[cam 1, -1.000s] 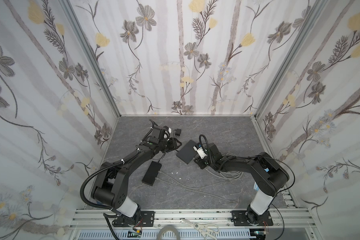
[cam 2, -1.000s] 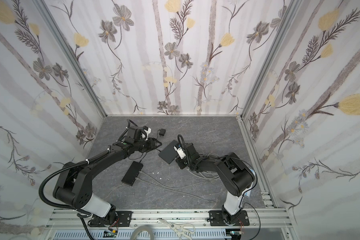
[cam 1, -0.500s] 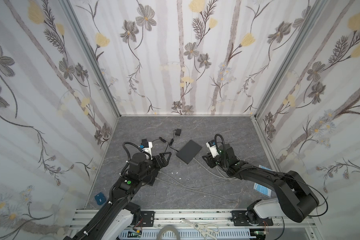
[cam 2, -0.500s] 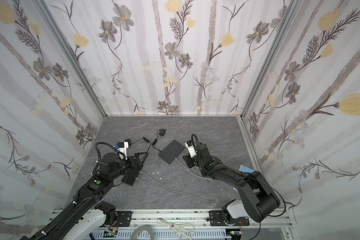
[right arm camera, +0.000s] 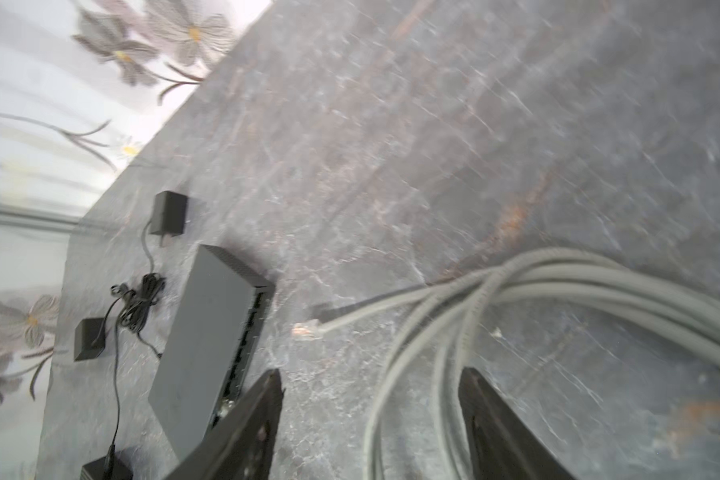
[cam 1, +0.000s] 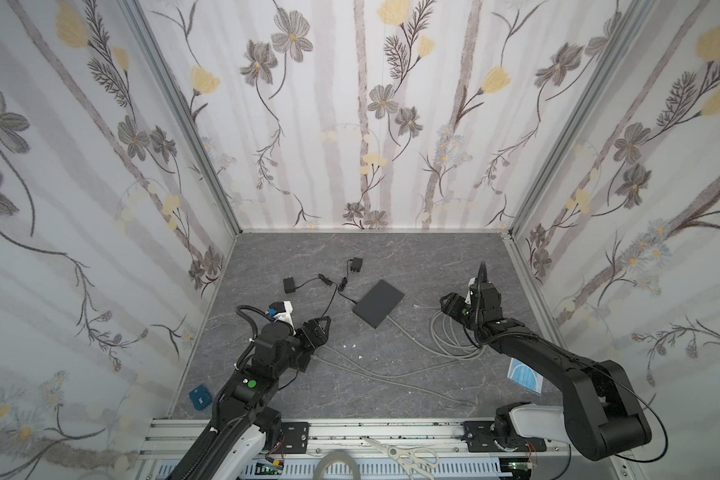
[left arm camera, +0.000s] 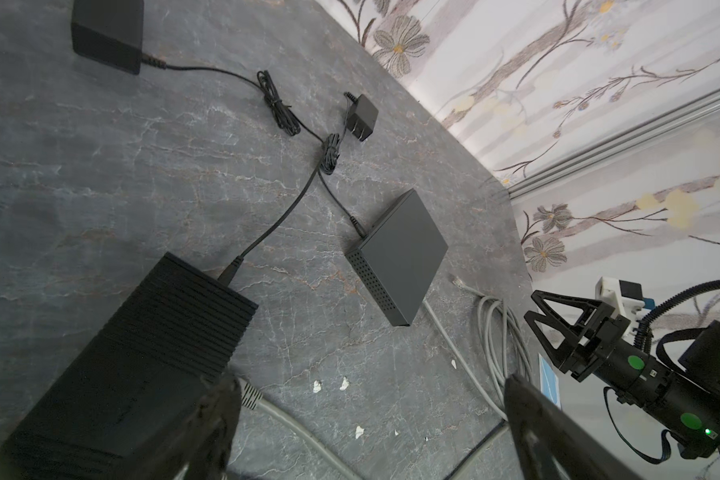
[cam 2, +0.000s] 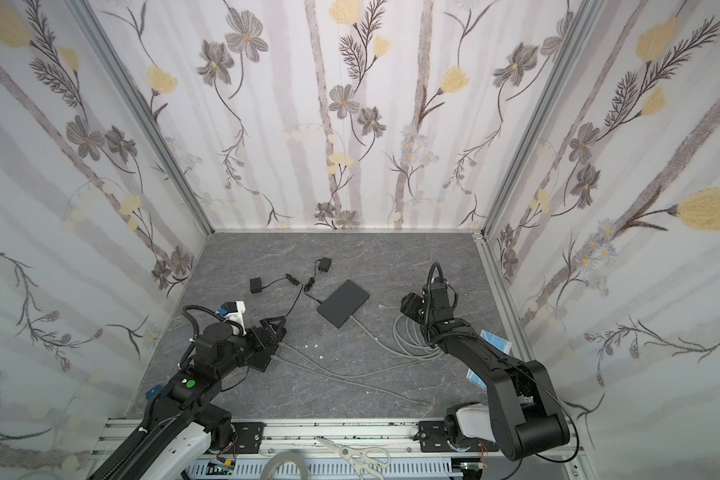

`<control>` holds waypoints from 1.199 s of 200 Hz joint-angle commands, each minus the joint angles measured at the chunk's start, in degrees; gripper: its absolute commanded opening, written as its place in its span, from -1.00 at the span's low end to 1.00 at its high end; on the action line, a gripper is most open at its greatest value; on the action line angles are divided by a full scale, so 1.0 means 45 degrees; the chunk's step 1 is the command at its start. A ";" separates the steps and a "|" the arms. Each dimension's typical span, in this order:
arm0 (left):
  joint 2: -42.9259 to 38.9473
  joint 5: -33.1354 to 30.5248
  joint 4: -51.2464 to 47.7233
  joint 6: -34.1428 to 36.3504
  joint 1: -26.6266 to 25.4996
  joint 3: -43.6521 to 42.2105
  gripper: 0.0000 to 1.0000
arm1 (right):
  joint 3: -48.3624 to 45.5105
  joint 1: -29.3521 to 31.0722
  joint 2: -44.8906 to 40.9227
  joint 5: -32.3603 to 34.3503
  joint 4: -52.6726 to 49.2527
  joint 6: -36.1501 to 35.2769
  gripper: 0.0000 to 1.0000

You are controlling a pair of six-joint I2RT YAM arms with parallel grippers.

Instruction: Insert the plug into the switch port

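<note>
The switch [cam 1: 378, 302] [cam 2: 344, 302] is a flat dark grey box lying mid-floor, its port row [right arm camera: 246, 332] facing the right arm. One grey cable [cam 1: 395, 324] enters its near corner. A loose clear plug [right arm camera: 306, 331] [cam 1: 417, 306] [left arm camera: 456, 279] lies on the floor just right of the switch, held by nothing. My right gripper [right arm camera: 371, 376] [cam 1: 449, 305] stands open and empty over the cable coil, a short way right of the plug. My left gripper [left arm camera: 371, 390] [cam 1: 321, 328] is wide open and empty, left of the switch, beside a ribbed black box [left arm camera: 142, 353].
A grey cable coil [cam 1: 454, 340] lies under the right arm, and long grey cables [cam 1: 375, 374] cross the near floor. Two black power adapters [cam 1: 289, 285] [cam 1: 355, 264] with thin cords sit behind the switch. A blue face mask lies at the right wall, scissors [cam 1: 408, 455] on the front rail.
Both arms have drawn back from the switch, the left a little toward the near side, the right off to the right. The left gripper opened wide and the right gripper opened further. The switch stayed put.
</note>
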 commanded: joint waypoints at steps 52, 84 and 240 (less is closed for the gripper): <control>0.0189 0.0474 -0.0479 -0.0411 0.0035 0.0436 1.00 | -0.0072 -0.0625 0.3290 -0.1982 0.2096 0.2411 0.38; 0.0105 0.0276 -0.0879 -0.0125 0.0035 0.0644 1.00 | 0.1322 -0.0804 0.5075 -0.1856 0.2606 0.1957 0.37; 0.6306 0.0589 0.1959 -0.0459 -0.2085 0.2232 0.81 | 0.0866 0.0186 0.2059 0.0865 0.1731 -0.1673 0.49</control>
